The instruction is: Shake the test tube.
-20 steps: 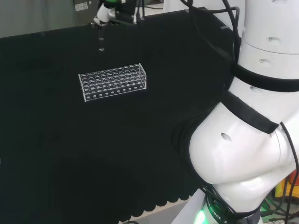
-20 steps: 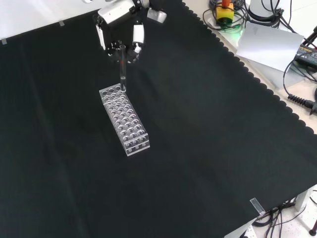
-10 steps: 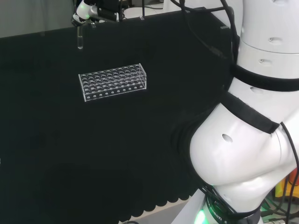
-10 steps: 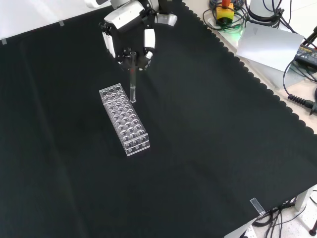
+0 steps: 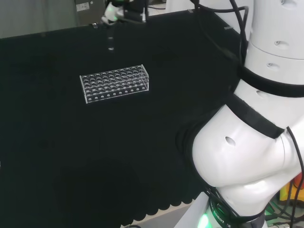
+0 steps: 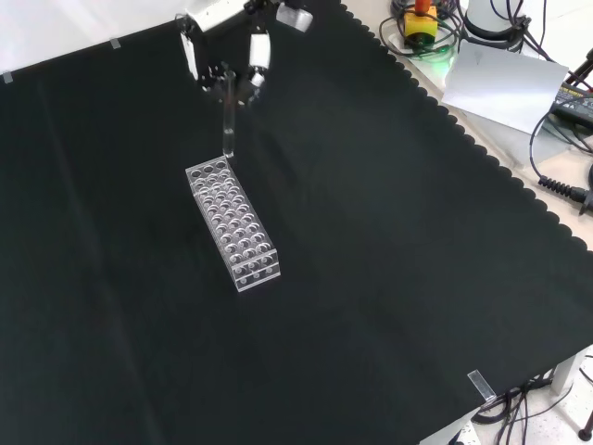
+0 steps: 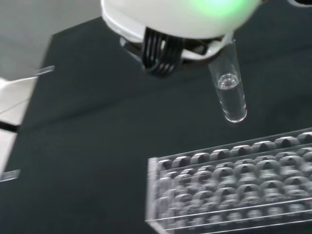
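Mid-shake, by the look of it: tube (image 6: 226,120) lifted clear of the rack (image 6: 233,225) and carried in the air, near upright, with a little clear liquid visible low in it in the wrist view (image 7: 229,92). Next move likely calls for a swing back the other way, kept high enough that the tube's round bottom clears the rack's top edge, and kept near vertical so the liquid stays inside.

Hand (image 6: 225,57) at the top of the front view, left of centre, with fingers curled around the upper part of the tube; grasping it, not released. Tube hanging straight down from the fingers, its lower end just above the far end of the rack in that view, apart from it.

In the head view, hand (image 5: 118,9) at the top edge, left of centre, with the tube (image 5: 111,42) faint below it, above and slightly behind the rack (image 5: 114,83), which sits in the upper left part of the frame on the black cloth (image 5: 95,156).

Rack standing flat, untouched.
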You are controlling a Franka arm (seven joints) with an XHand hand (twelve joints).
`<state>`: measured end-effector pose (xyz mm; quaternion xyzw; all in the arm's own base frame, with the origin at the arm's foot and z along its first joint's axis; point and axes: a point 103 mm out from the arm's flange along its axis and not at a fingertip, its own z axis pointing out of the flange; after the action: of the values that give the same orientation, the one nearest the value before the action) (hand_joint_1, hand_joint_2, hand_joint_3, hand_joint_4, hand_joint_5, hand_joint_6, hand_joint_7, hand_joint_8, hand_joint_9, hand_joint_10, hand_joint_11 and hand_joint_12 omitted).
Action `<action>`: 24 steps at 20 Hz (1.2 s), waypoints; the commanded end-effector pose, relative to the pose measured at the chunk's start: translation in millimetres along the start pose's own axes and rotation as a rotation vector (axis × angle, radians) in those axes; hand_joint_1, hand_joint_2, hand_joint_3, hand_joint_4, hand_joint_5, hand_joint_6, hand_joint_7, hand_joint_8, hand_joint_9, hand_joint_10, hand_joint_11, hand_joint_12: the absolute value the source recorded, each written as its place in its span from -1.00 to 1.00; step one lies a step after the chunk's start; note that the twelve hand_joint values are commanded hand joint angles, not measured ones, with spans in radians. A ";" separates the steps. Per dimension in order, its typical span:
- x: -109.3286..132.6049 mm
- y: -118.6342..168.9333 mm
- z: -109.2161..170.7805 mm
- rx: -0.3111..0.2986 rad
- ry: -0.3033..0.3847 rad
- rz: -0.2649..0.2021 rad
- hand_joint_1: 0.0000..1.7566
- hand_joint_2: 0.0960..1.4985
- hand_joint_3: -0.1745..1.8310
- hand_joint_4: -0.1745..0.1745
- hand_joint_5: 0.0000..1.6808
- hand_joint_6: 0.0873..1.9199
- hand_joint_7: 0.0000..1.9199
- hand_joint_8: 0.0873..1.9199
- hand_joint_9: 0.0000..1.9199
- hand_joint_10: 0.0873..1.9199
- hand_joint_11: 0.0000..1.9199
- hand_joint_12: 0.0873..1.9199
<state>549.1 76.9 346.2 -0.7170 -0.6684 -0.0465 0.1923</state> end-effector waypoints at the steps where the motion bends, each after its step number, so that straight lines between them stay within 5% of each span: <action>1: -92.0 -8.6 -25.8 -0.050 -0.052 0.179 0.40 -0.18 -0.24 -1.00 0.61 -0.57 0.78 -0.56 0.69 -0.46 0.36 -0.17; 6: -139.2 -17.5 -38.9 -0.068 -0.107 0.260 0.40 -0.18 -0.24 -1.00 0.61 -0.57 0.78 -0.56 0.69 -0.46 0.36 -0.17; 12: -167.8 -19.8 -51.3 -0.082 -0.143 0.310 0.40 -0.18 -0.24 -1.00 0.61 -0.57 0.78 -0.57 0.69 -0.46 0.36 -0.17; 17: -148.6 -12.0 -46.4 -0.074 -0.138 0.266 0.40 -0.18 -0.24 -1.00 0.61 -0.57 0.78 -0.57 0.69 -0.46 0.36 -0.17; 24: -79.4 5.2 -15.2 -0.029 -0.043 0.178 0.40 -0.18 -0.24 -1.00 0.61 -0.57 0.78 -0.57 0.69 -0.46 0.36 -0.17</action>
<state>537.5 -55.4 340.3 -0.7981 -0.5865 -0.0044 0.1378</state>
